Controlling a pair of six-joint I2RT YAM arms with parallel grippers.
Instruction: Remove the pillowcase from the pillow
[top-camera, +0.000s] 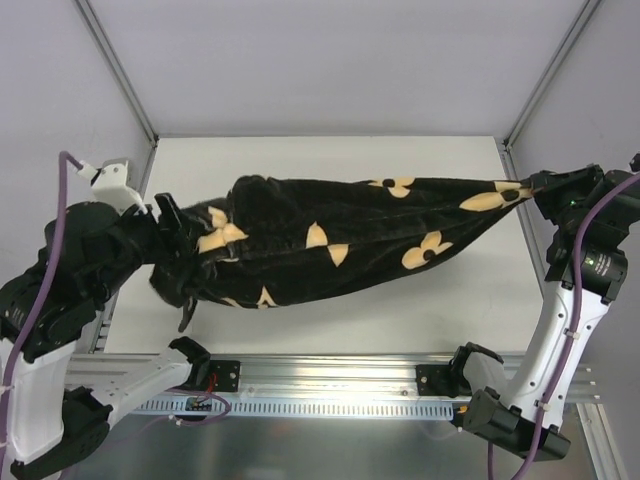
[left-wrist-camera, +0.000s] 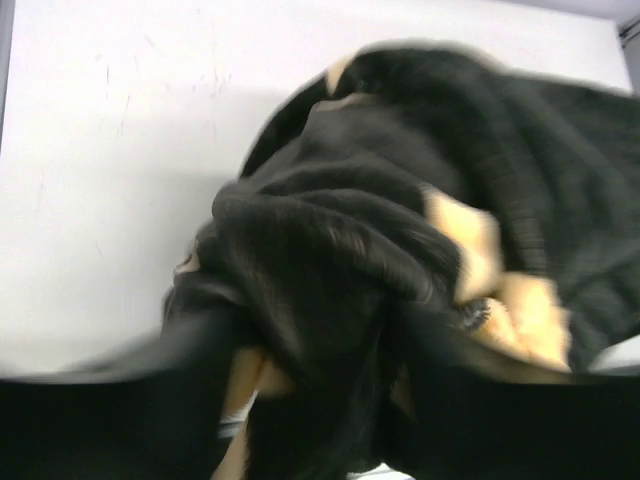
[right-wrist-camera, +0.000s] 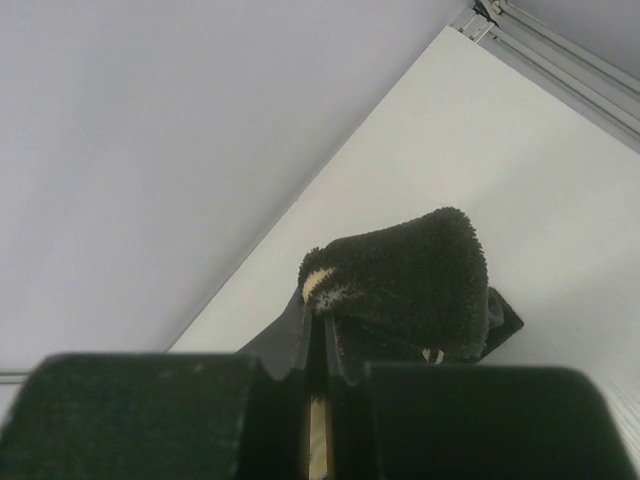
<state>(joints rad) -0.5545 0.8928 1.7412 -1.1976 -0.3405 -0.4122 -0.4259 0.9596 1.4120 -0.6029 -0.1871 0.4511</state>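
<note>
Right end effector (top-camera: 527, 192) clamps a corner of the pillowcase (top-camera: 340, 235) at right-centre, left end effector (top-camera: 178, 240) releases its bunched left end over the surface (top-camera: 300, 160); soft, limp, probably slippery, so hold hems.

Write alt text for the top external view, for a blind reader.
A black pillowcase with tan flower prints is stretched across the white table between two arms: the left gripper is releasing its bunched end, the right gripper clamps its tapered corner.
</note>
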